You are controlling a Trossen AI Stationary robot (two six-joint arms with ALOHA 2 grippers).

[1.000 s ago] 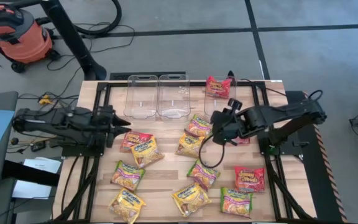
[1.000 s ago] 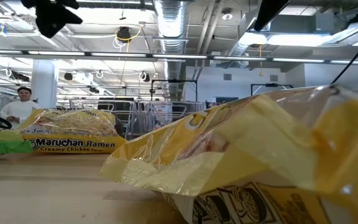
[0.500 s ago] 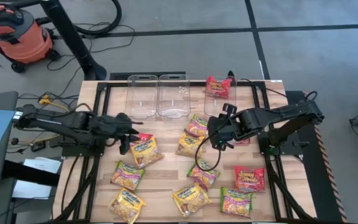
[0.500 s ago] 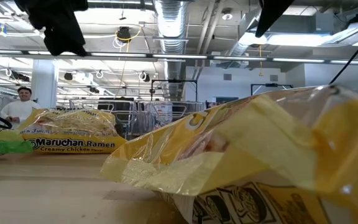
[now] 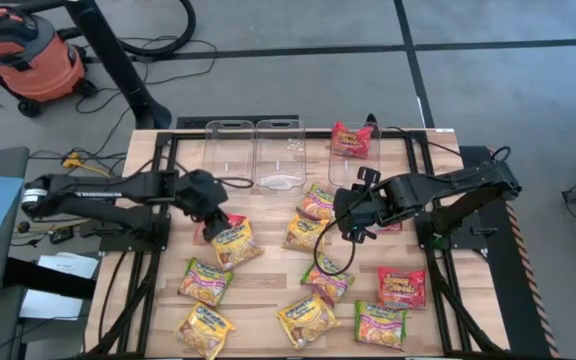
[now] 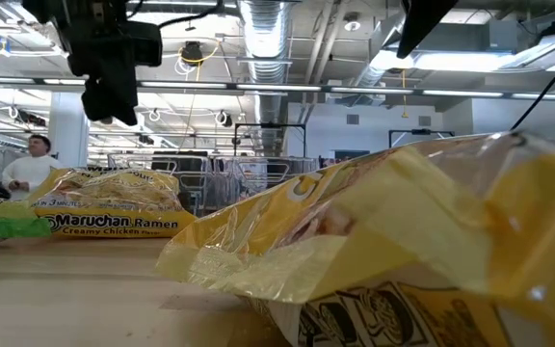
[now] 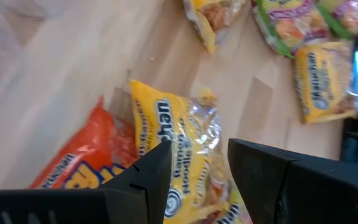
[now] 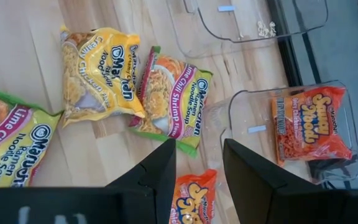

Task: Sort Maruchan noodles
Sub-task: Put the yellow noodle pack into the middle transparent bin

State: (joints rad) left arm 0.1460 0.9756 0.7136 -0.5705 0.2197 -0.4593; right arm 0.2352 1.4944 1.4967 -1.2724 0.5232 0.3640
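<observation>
Several Maruchan noodles packets lie flat on the wooden table (image 5: 268, 290). My left gripper (image 5: 217, 214) hangs open above a yellow packet (image 7: 182, 134) that overlaps a red-orange packet (image 7: 82, 165); in the high view these are the yellow packet (image 5: 234, 243) and the red-orange packet (image 5: 206, 231). My right gripper (image 5: 347, 222) hangs open over mid-table, above a red-orange packet (image 8: 193, 191) and near a green-and-pink packet (image 8: 171, 99) and a yellow packet (image 8: 98, 74). Another red-orange packet (image 5: 351, 138) lies in the rightmost clear bin (image 5: 353, 165).
Two more clear bins (image 5: 228, 158), (image 5: 279, 158) stand at the far edge. More packets lie nearer the front, among them a yellow one (image 5: 204, 329), a green one (image 5: 380, 323) and a red-orange one (image 5: 400, 287). A black frame (image 5: 163, 180) borders the table.
My left gripper has swung from the table's left edge toward the right and sunk, tipping downward, until it hangs over the yellow and red-orange packets. No packet has moved.
</observation>
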